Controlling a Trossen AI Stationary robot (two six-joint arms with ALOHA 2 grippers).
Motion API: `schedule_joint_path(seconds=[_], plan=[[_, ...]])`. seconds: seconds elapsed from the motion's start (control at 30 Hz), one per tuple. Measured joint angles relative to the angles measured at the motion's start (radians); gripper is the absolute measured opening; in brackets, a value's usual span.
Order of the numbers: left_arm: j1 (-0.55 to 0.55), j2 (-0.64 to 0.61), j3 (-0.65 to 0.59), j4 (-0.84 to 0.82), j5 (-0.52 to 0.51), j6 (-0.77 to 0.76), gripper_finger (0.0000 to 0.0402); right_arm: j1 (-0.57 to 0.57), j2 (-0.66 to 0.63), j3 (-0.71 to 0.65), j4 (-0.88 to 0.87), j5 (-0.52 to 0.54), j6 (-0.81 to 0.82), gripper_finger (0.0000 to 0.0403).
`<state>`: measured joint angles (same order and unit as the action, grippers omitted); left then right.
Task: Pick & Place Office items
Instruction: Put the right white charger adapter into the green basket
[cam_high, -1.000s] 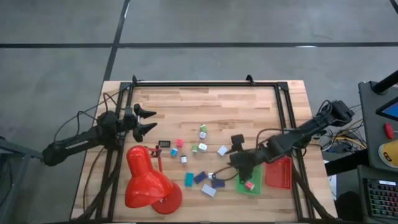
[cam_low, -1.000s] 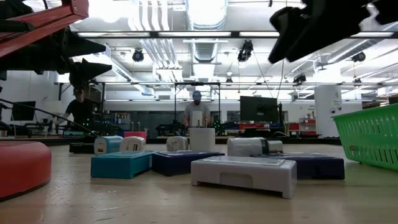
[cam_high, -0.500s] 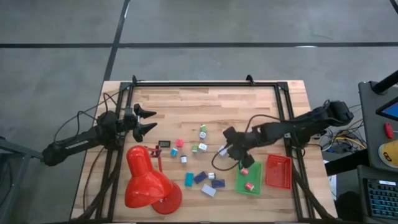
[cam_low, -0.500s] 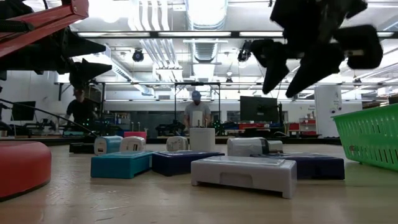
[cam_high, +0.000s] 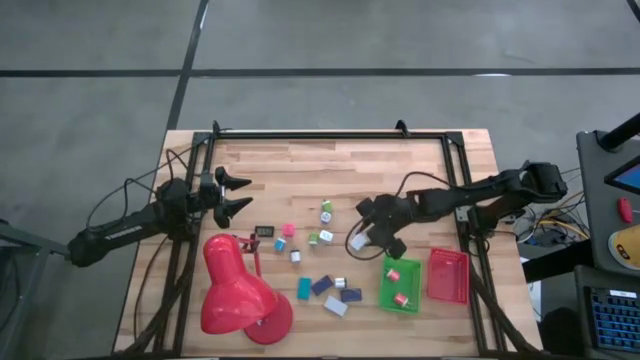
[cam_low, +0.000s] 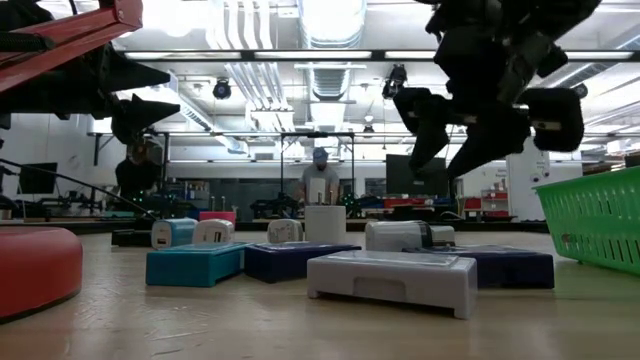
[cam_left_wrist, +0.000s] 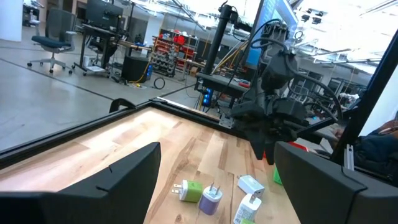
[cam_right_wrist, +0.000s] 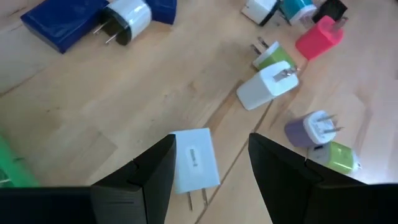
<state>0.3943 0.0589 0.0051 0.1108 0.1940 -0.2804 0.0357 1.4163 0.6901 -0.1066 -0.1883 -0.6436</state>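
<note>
The office items are small plug-shaped pieces and flat blocks in pink, green, white, teal and dark blue, lying loose on the wooden table (cam_high: 330, 165) around its middle. My right gripper (cam_high: 374, 230) hangs open above a white plug (cam_right_wrist: 194, 167), which lies flat on the wood; in the low view its fingers (cam_low: 430, 125) are well clear of the table. Two pink pieces (cam_high: 397, 286) lie in the green tray (cam_high: 385, 300). My left gripper (cam_high: 240, 193) waits open at the table's left, holding nothing.
A red tray (cam_high: 447, 275) stands right of the green tray. A big red desk lamp (cam_high: 240, 290) fills the near left corner. Dark blue blocks (cam_high: 321, 285), a teal block (cam_high: 304, 288) and a white block (cam_high: 336, 307) lie near the front. A black frame rims the table.
My right gripper has left the space above the green tray and gone toward the table's far edge and a little left, coming over the white plug. It has rolled about its own axis and sunk somewhat. The pieces on the table have not moved.
</note>
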Motion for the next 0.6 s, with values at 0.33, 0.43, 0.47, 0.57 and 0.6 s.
schedule_joint_path(seconds=[0.33,0.43,0.47,0.57,0.6], plan=[[0.0,0.0,0.0,0.0,0.0,0.0,0.032,-0.01,0.136,-0.042,0.159,-0.03,-0.005,0.0201],[0.0,0.001,0.0,0.0,0.0,0.0,0.032,-0.025,0.17,-0.024,0.16,-0.03,-0.005,0.0201],[0.0,0.001,0.0,0.0,0.0,0.0,0.032,-0.032,0.179,-0.017,0.163,-0.032,-0.004,0.0201],[0.0,0.002,0.0,0.0,0.0,0.0,0.032,-0.057,0.201,-0.006,0.165,-0.073,-0.003,0.0201],[0.0,0.002,0.0,0.0,0.0,0.0,0.032,-0.066,0.207,-0.006,0.167,-0.1,-0.001,0.0201]])
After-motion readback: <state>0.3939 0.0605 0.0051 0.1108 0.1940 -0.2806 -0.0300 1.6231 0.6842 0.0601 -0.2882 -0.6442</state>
